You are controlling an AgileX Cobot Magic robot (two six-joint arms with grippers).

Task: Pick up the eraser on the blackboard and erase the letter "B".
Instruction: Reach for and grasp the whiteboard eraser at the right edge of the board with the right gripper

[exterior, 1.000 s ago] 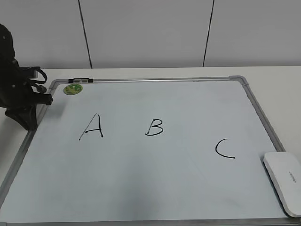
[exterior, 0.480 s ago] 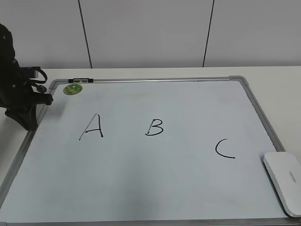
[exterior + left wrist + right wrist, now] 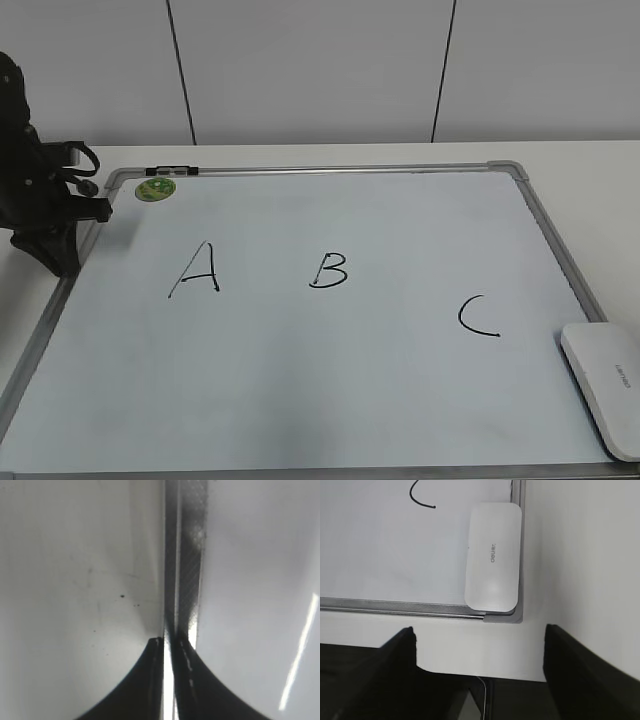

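The left claw (image 3: 167, 680) sits pressed together over the blackboard (image 3: 300, 400) frame at its left edge. The board reads "A" (image 3: 196, 270), then the letter "B" (image 3: 329, 270), then "C" (image 3: 476, 316). The eraser (image 3: 604, 385), with small grey lettering I can't read, lies on the board's near right corner. Right claw (image 3: 480, 647) spread apart off to the near side of it.

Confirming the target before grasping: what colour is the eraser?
White, with small grey lettering; the eraser shows best in the right wrist view.
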